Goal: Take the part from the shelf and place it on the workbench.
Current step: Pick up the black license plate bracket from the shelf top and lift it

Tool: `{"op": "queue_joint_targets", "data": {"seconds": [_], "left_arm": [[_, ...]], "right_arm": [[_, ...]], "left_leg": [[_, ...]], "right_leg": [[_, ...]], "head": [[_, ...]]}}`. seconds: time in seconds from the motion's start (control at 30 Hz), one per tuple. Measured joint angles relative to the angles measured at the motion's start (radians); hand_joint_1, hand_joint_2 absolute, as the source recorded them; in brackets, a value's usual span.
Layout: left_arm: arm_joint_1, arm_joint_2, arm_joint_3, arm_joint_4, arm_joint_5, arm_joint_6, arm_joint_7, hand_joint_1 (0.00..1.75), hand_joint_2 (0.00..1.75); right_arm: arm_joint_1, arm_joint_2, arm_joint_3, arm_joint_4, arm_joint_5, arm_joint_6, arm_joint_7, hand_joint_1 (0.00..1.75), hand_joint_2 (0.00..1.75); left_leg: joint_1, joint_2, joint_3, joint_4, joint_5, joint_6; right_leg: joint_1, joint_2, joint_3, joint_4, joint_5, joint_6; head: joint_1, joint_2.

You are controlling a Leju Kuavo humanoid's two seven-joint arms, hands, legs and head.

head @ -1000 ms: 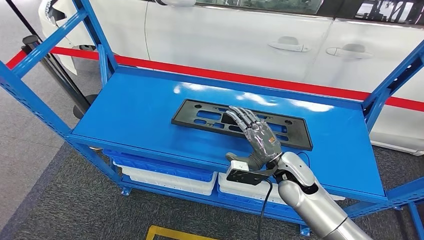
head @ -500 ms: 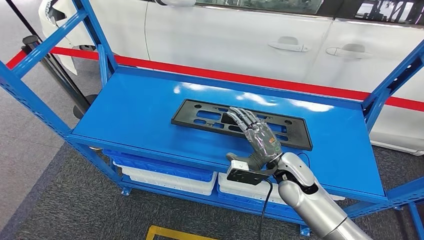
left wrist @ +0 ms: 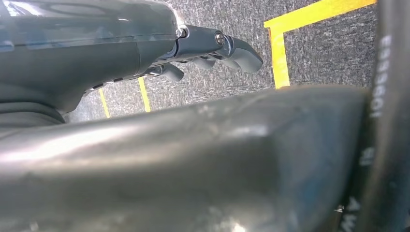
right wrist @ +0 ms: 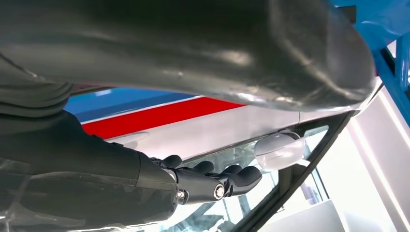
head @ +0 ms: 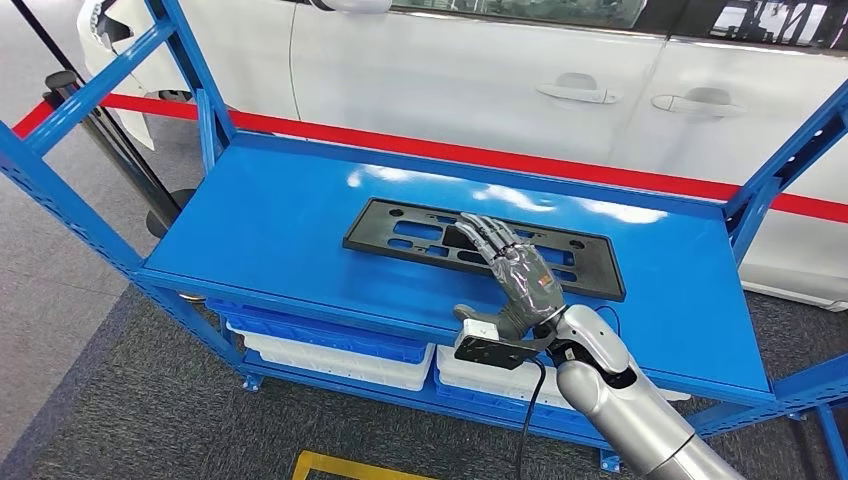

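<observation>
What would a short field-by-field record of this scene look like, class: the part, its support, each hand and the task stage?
part: black license plate frame, lying flat
support: blue shelf, top level
right hand: fingers stretched out over the frame's middle, not gripping it
left hand: hanging over grey carpet with yellow floor tape, holding nothing
below: white bins on the lower level
behind: white car
stage: part not yet lifted
</observation>
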Motion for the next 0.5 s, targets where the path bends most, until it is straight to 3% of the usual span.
{"op": "queue_joint_targets", "data": {"seconds": [0.17,0.27,0.33,0.4,0.43,0.47,0.5], "left_arm": [[0.0,0.0,0.0,0.0,0.0,0.001,0.0,0.0,0.0],[0.0,0.0,0.0,0.0,0.0,0.001,0.0,0.0,0.0],[0.0,-0.001,0.0,0.0,0.0,0.001,-0.001,0.0,0.0],[-0.001,-0.002,0.0,0.0,0.0,0.001,-0.002,0.0,0.0],[-0.001,-0.002,0.0,0.0,0.0,0.001,-0.002,0.0,0.0],[0.0,-0.002,0.0,0.0,0.001,0.001,-0.002,0.0,0.0],[0.0,-0.002,0.0,0.0,0.001,0.0,-0.002,0.0,0.0]], "right_arm": [[0.007,0.0,0.0,0.0,0.0,-0.004,0.0,0.0,0.0],[0.007,-0.001,0.0,-0.002,0.0,-0.005,0.0,0.0,0.0],[0.007,-0.002,0.0,-0.004,0.0,-0.007,0.0,0.0,0.0],[0.012,-0.004,0.0,-0.003,0.0,-0.008,0.0,0.0,0.0],[0.017,-0.004,0.0,-0.003,0.0,-0.008,0.001,0.0,0.0],[0.02,-0.005,0.0,-0.003,0.001,-0.008,0.001,0.0,0.0],[0.022,-0.005,0.0,-0.002,0.002,-0.008,0.001,0.0,0.0]], "left_leg": [[-0.004,0.0,-0.001,0.003,-0.003,0.006],[0.002,0.002,0.009,-0.015,0.002,0.019],[0.009,0.005,0.019,-0.03,0.007,0.028],[0.009,0.005,0.02,-0.032,0.006,0.031],[0.009,0.005,0.021,-0.031,0.005,0.03],[0.009,0.005,0.023,-0.03,0.003,0.029],[0.01,0.005,0.026,-0.029,0.0,0.026]], "right_leg": [[-0.004,0.0,0.0,-0.002,0.0,0.007],[-0.003,0.0,0.001,0.005,-0.007,0.015],[-0.003,0.0,-0.035,0.078,-0.047,0.019],[-0.005,0.0,-0.109,0.208,-0.1,0.021],[-0.007,0.0,-0.14,0.255,-0.109,0.023],[-0.009,0.0,-0.156,0.269,-0.097,0.025],[-0.012,0.0,-0.151,0.244,-0.065,0.026]], "head": [[0.0,0.0],[0.0,0.0],[0.0,0.0],[0.0,0.0],[0.0,0.0],[0.0,0.0],[0.0,0.0]]}}
